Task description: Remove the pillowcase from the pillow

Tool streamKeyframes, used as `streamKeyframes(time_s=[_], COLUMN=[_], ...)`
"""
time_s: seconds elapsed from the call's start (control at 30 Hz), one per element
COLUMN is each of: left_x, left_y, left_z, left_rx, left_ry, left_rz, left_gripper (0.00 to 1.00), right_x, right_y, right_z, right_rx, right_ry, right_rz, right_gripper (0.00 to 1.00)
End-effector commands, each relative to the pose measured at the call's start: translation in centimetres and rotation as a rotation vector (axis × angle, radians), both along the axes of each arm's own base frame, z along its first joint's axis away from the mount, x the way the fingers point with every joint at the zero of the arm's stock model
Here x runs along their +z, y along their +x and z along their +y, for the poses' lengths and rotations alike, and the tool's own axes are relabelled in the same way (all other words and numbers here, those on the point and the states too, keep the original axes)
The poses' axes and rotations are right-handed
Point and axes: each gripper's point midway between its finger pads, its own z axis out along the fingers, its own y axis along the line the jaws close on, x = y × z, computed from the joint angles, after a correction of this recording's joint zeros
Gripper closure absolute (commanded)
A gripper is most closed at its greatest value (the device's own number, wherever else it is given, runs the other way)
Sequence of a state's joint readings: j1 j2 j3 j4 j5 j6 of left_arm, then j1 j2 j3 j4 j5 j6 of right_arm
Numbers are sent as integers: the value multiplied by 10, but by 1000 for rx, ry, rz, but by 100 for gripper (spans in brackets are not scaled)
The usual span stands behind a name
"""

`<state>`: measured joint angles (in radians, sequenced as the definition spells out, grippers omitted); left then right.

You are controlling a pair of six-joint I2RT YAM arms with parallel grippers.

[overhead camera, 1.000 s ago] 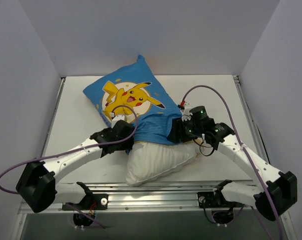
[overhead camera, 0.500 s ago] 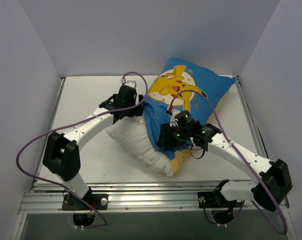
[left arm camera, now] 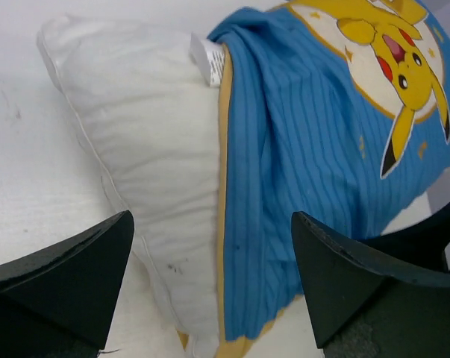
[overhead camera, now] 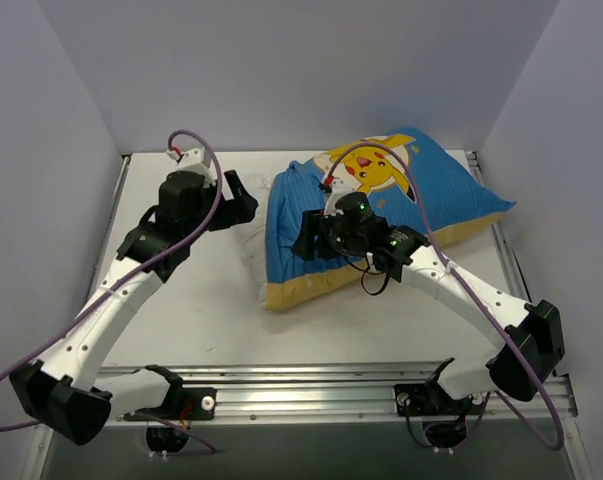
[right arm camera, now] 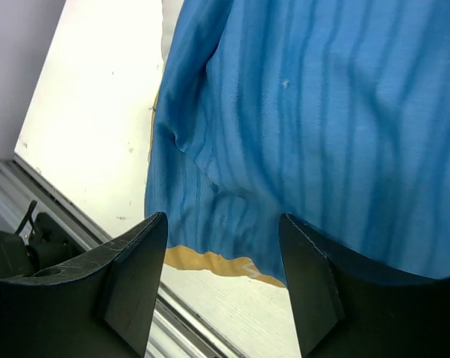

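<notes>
The blue pillowcase (overhead camera: 436, 205) with the Pikachu picture lies at the back right of the table and still covers most of the pillow. Its yellow lining (overhead camera: 303, 291) shows along the near-left hem. The white pillow (overhead camera: 249, 240) pokes out at the case's left opening. In the left wrist view the pillow (left arm camera: 135, 149), its sewn tag (left arm camera: 210, 61) and the case (left arm camera: 307, 142) are plain. My left gripper (overhead camera: 249, 205) is open and empty, just left of the pillow's bare end (left arm camera: 210, 287). My right gripper (overhead camera: 303, 238) is open above the case near the hem (right arm camera: 221, 280), holding nothing.
The white table (overhead camera: 181, 310) is boxed in by pale walls at the left, back and right. A metal rail (overhead camera: 301, 385) runs along the near edge. Purple cables (overhead camera: 206, 160) loop off both arms.
The pillow and its case have swung from the front middle to the back right, with the pillow's bare end now at the left. The left arm moved to the back left; the right gripper moved back.
</notes>
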<state>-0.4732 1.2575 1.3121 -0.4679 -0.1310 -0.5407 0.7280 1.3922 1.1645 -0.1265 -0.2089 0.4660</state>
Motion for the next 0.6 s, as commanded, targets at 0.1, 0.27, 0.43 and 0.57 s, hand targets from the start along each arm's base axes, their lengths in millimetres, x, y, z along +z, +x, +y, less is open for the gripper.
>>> streamKeyframes(time_s=[0.1,0.27,0.43,0.57], left_x=[-85,-120,-122,-125], left_y=[-75,-84,-77,-70], left_z=[5,-2,-23,-30], left_rx=[-35,-38,-119,-137], left_ry=[-101,-180,-245,-260], left_rz=[250,294,288,274], left_gripper=[1,2,7,10], right_x=[23,0,-17,-18], right_y=[-10,-27,-39,-43], right_z=[-32,-35,-29,-23], right_rx=[-83,-76,-67,-71], right_ry=[-17,14,13,8], right_rz=[-99,-57,-31,-39], right_gripper=[42,41,40,40])
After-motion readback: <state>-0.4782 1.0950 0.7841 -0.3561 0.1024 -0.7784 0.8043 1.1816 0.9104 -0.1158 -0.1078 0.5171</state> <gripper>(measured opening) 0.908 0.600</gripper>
